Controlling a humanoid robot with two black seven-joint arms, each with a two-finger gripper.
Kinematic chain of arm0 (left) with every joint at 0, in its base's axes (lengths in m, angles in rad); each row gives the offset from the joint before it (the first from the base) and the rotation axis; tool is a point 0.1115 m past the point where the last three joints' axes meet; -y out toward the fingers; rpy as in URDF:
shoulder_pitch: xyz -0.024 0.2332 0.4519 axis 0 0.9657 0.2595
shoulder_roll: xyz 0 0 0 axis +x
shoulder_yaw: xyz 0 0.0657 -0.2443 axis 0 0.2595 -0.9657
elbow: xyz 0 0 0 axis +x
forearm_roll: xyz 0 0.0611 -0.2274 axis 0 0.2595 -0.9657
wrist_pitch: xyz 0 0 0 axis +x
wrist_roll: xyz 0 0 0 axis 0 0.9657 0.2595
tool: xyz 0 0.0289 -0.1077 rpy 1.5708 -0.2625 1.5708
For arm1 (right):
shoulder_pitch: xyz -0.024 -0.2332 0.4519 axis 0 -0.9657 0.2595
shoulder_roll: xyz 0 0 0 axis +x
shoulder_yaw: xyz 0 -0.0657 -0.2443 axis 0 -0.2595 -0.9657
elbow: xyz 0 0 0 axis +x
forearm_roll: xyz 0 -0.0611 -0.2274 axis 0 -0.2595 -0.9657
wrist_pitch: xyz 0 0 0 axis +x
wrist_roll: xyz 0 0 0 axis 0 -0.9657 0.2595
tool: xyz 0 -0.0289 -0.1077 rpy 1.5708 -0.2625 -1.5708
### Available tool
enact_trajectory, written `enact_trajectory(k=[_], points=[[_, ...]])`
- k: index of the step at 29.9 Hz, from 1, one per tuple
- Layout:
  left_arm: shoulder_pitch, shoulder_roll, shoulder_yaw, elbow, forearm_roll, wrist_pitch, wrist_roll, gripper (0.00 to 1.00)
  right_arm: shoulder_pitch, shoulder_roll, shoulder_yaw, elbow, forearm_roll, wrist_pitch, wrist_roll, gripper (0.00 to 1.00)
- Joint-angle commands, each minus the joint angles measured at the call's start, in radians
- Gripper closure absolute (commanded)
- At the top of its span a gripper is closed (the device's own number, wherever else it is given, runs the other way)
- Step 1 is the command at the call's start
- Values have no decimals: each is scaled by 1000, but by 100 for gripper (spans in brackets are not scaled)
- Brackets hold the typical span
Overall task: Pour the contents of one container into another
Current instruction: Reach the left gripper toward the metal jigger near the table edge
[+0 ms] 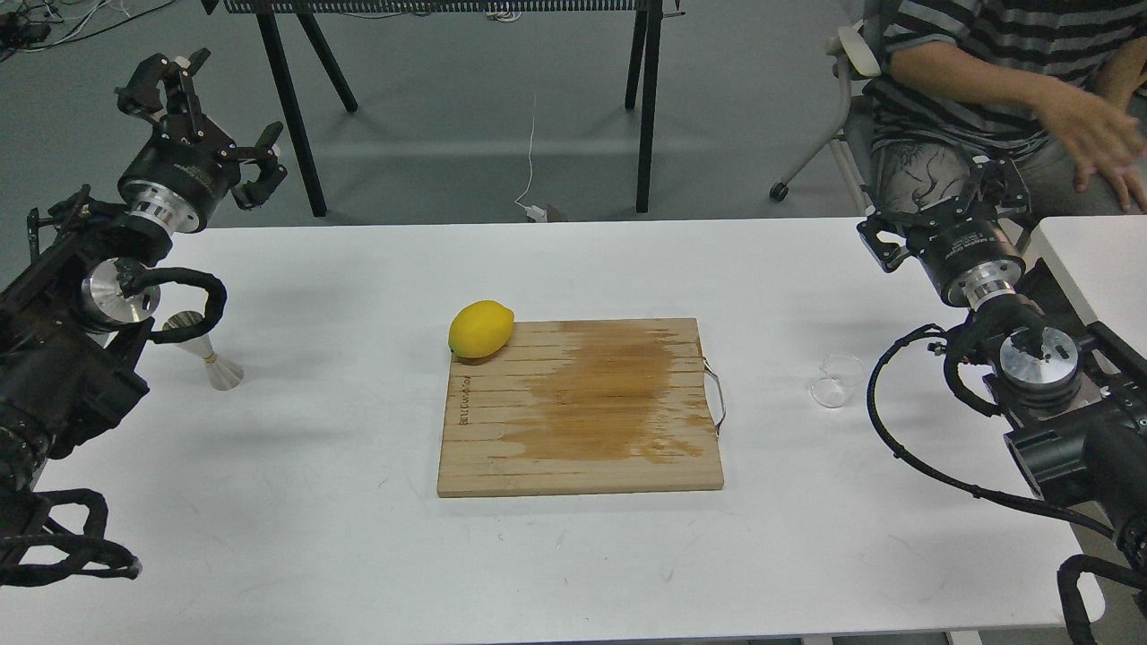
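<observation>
The small clear glass cup (836, 380) stands on the white table (358, 537) at the right, just right of the cutting board's metal handle. The steel hourglass jigger (205, 351) stands upright at the table's left, partly behind my left arm's cable. My left gripper (202, 112) is raised above the table's far left edge, open and empty, well above the jigger. My right gripper (941, 202) hovers at the far right edge, behind and above the glass cup, its fingers spread with nothing between them.
A wooden cutting board (581, 408) with a wet stain lies in the table's middle, a yellow lemon (481, 329) on its far left corner. A seated person (995, 81) is behind the table at the right. Black table legs (287, 107) stand behind.
</observation>
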Motion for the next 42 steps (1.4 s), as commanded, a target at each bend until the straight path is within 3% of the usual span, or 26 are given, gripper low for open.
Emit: enact_trajectory(k=[1, 22, 33, 42], points=[[1, -6, -1, 0, -2, 0, 0, 0, 1, 0, 9, 2, 0, 0, -4, 0], [-27, 13, 3, -17, -20, 0, 14, 0, 0, 4, -24, 8, -2, 12, 1, 0], [-13, 267, 230, -339, 2, 0, 11, 0, 5, -6, -21, 9, -2, 26, 1, 0], [21, 585, 312, -688, 24, 3, 14, 0, 1, -6, -11, 3, -2, 89, 11, 0]])
